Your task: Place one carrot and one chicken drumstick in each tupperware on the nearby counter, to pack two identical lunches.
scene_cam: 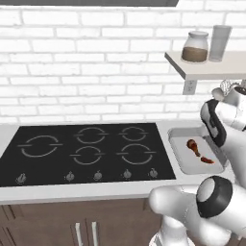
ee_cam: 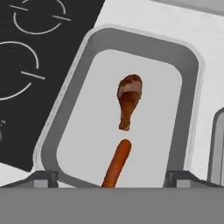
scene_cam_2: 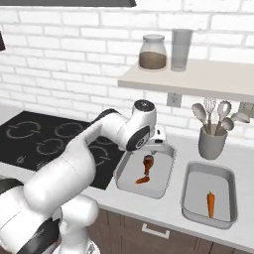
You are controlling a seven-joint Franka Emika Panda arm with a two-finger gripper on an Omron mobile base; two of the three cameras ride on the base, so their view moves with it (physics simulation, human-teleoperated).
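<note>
Hovering with jaws spread and nothing held, the two-finger gripper overlooks the left grey tray, where reddish-brown drumstick and orange carrot lie (one lunch seemingly packed).

Base views flank arm — hand view close, looking into tupperware.
</note>
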